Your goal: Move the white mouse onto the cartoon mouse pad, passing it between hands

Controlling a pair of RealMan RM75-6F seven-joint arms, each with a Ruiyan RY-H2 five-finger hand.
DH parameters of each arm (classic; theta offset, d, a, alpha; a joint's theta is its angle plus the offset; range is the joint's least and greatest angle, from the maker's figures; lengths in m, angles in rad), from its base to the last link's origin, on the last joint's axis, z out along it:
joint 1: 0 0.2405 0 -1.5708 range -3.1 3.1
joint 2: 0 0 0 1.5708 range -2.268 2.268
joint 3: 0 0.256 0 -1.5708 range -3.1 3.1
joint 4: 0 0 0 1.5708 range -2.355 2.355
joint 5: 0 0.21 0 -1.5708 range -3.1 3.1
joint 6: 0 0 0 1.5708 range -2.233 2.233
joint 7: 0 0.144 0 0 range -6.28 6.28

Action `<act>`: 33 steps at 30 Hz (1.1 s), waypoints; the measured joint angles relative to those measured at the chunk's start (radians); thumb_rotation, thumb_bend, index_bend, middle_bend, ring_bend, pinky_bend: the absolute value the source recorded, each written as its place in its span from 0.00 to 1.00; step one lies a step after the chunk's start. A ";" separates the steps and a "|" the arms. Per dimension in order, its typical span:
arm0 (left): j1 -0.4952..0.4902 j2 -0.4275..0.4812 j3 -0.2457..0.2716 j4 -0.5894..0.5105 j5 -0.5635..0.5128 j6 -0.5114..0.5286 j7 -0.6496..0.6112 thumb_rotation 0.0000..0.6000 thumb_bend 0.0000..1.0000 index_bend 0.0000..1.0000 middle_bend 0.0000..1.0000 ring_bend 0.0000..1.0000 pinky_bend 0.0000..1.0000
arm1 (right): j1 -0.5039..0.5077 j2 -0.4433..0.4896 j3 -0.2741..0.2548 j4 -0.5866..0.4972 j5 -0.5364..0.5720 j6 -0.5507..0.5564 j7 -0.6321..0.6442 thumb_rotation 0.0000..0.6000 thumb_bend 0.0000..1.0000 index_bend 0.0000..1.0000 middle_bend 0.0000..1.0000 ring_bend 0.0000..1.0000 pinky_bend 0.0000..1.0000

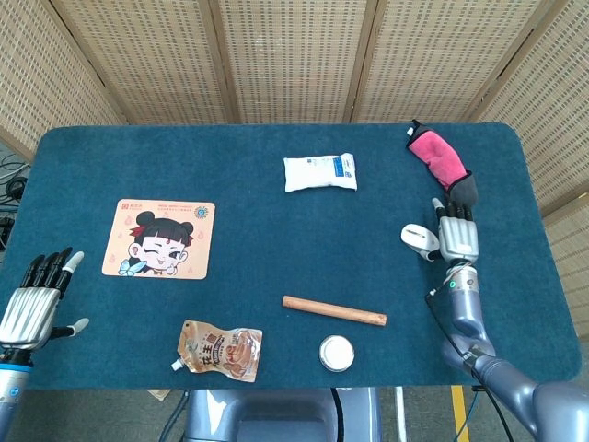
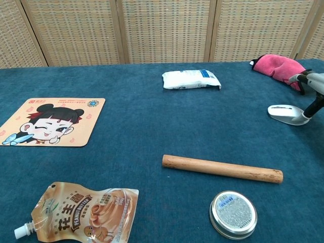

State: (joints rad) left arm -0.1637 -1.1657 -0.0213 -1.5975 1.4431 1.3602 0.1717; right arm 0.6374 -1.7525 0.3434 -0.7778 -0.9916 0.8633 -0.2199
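Mouse [image 1: 419, 240] on surface, right of frame, touching right robot hand [image 1: 456, 238] | we cannot tell its grip; left robot hand [image 1: 37, 299] spread, empty, lower left | risk: mouse slips, pad [image 1: 158, 238] far left

One white mouse [image 1: 419, 240], one cartoon mouse pad [image 1: 159, 239], one wooden rod [image 1: 334, 310], one round tin [image 1: 337, 353], one peanut butter pouch [image 1: 220, 351], one white packet [image 1: 319, 172], one pink cloth [image 1: 440, 161], two hands: left hand [image 1: 32, 299], right hand [image 1: 456, 237].
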 measured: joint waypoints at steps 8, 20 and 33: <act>0.000 0.001 0.001 -0.001 0.002 0.002 -0.001 1.00 0.00 0.00 0.00 0.00 0.00 | 0.007 0.006 0.000 -0.011 0.021 -0.018 -0.024 1.00 0.00 0.23 0.00 0.00 0.00; -0.004 -0.003 0.008 -0.001 0.005 -0.011 0.014 1.00 0.00 0.00 0.00 0.00 0.00 | 0.029 0.007 0.001 -0.009 0.066 -0.056 -0.098 1.00 0.00 0.25 0.00 0.00 0.00; -0.007 -0.006 0.011 -0.001 0.013 -0.012 0.011 1.00 0.00 0.00 0.00 0.00 0.00 | 0.052 0.057 0.015 -0.101 0.234 -0.077 -0.290 1.00 0.00 0.29 0.00 0.00 0.00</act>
State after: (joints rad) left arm -0.1712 -1.1719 -0.0100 -1.5981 1.4560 1.3482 0.1823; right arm 0.6889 -1.6956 0.3579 -0.8790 -0.7578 0.7866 -0.5103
